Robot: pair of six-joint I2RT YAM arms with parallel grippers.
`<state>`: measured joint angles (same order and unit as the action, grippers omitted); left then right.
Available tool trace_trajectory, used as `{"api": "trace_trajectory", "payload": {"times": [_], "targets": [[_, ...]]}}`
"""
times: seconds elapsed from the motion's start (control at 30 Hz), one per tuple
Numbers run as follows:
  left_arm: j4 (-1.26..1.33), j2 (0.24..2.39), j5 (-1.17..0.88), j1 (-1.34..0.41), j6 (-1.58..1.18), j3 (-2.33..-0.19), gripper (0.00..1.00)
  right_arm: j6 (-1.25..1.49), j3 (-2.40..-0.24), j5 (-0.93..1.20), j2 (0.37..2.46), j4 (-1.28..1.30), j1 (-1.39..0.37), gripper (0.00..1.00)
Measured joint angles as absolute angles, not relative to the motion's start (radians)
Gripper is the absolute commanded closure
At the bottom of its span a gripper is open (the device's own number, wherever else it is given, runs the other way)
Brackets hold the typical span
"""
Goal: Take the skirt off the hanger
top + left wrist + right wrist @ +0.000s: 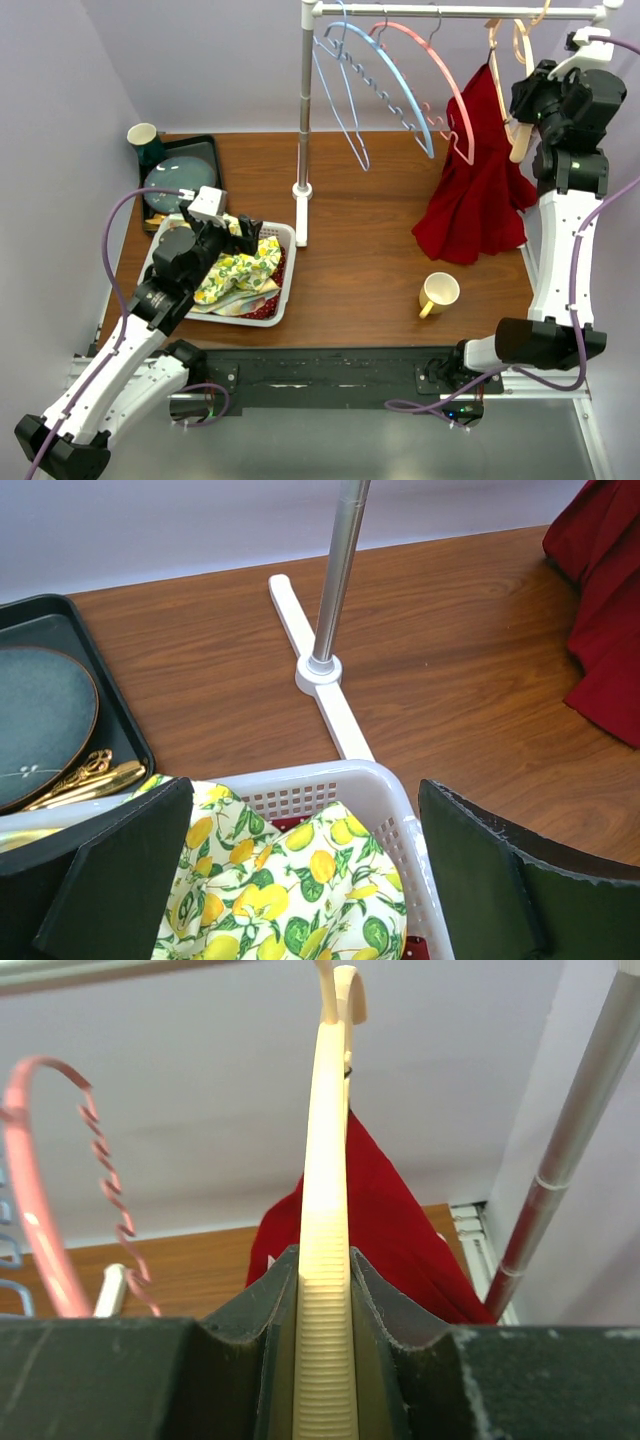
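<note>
A red skirt hangs from a cream hanger on the rail at the right; its hem rests on the table. It also shows in the right wrist view and the left wrist view. My right gripper is raised beside the rail and shut on the cream hanger's ribbed arm, with the skirt beyond it. My left gripper is open and empty above the white basket of lemon-print cloth.
A pink hanger and a blue hanger hang on the rail, whose pole stands mid-table. A yellow mug sits near the front. A black tray with a plate and a green cup is at back left.
</note>
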<state>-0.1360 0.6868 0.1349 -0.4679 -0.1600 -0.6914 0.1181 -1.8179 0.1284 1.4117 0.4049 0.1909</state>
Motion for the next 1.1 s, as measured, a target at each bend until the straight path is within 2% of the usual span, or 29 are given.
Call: {"api": "trace_trajectory", "payload": {"times": [0.63, 0.93, 1.1], "targets": [[-0.136, 0.666, 0.135, -0.468, -0.160, -0.691, 0.00, 0.304, -1.714, 0.212, 1.306, 0.297, 0.189, 1.00], [-0.138, 0.670, 0.127, -0.468, -0.146, -0.694, 0.00, 0.431, -1.541, 0.153, 1.132, 0.277, 0.168, 1.00], [-0.150, 0.741, 0.025, -0.468, -0.146, -0.780, 0.00, 0.476, -1.498, 0.097, 1.060, 0.313, 0.163, 1.00]]}}
